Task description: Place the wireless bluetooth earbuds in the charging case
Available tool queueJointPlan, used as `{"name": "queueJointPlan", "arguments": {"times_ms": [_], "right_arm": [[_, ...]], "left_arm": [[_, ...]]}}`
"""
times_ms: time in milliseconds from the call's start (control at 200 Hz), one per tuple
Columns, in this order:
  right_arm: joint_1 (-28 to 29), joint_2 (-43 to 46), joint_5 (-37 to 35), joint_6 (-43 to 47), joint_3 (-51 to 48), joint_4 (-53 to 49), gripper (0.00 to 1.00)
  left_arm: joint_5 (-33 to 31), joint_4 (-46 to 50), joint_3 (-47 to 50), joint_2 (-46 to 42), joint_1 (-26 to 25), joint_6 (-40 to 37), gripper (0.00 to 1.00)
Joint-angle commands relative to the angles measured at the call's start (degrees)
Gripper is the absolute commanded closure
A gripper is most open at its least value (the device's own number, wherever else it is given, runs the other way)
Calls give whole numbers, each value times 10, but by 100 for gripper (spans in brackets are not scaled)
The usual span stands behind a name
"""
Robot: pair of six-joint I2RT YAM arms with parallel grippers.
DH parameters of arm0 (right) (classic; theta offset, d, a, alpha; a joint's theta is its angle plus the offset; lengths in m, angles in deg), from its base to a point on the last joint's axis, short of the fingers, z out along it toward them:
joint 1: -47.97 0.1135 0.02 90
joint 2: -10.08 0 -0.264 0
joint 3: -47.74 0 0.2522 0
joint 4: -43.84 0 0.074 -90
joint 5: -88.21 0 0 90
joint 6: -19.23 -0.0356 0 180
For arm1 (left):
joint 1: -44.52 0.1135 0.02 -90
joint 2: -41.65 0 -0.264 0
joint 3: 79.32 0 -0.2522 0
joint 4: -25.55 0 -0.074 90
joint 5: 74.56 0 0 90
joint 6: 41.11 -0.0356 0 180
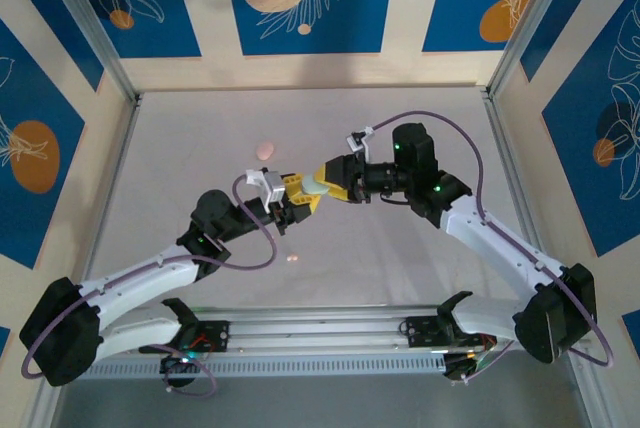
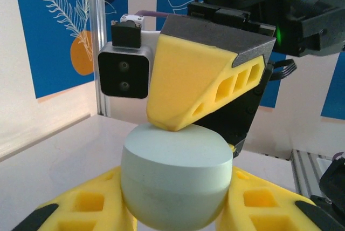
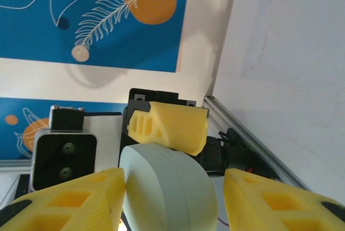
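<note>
A pale blue-green charging case [image 1: 317, 187], its lid closed, hangs above the middle of the table between my two grippers. My left gripper [image 2: 178, 204] is shut on the case [image 2: 175, 177], one yellow finger on each side. My right gripper [image 3: 172, 198] straddles the same case [image 3: 167, 188]. Its left finger [image 3: 81, 198] touches the case and its right finger [image 3: 269, 198] stands clear of it, so the jaws are open. From above, the left gripper [image 1: 303, 199] and right gripper [image 1: 330, 181] meet nose to nose. A tiny pink earbud [image 1: 293, 258] lies on the table nearer the bases.
A larger rounded pink thing [image 1: 264, 149] lies on the table behind the grippers. Aluminium posts [image 1: 110, 58] and blue patterned wall panels enclose the table on three sides. A metal rail [image 1: 330, 323] runs along the near edge between the arm bases.
</note>
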Motion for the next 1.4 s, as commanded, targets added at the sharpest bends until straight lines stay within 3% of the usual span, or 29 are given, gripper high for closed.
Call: {"name": "queueJointPlan", "arguments": {"times_ms": [0, 225, 400, 630, 945, 1246, 1391], "right_arm": [[-4, -6, 51, -46, -17, 81, 49], [-3, -7, 74, -49, -22, 93, 58], [-2, -10, 95, -35, -11, 79, 54], [-6, -4, 86, -8, -2, 43, 78], [-40, 23, -27, -15, -34, 29, 81], [-108, -20, -186, 6, -121, -23, 81], [-125, -89, -203, 23, -149, -2, 81]], "left_arm": [[21, -40, -28, 2, -6, 18, 67], [18, -42, -30, 8, -6, 21, 66], [7, -32, -30, 7, -6, 18, 66], [2, 5, -36, 5, -6, 3, 61], [-39, 89, -35, -21, -5, -26, 32], [-163, 220, -37, -90, -5, -30, 25], [-218, 328, -69, -109, -5, -20, 22]]}}
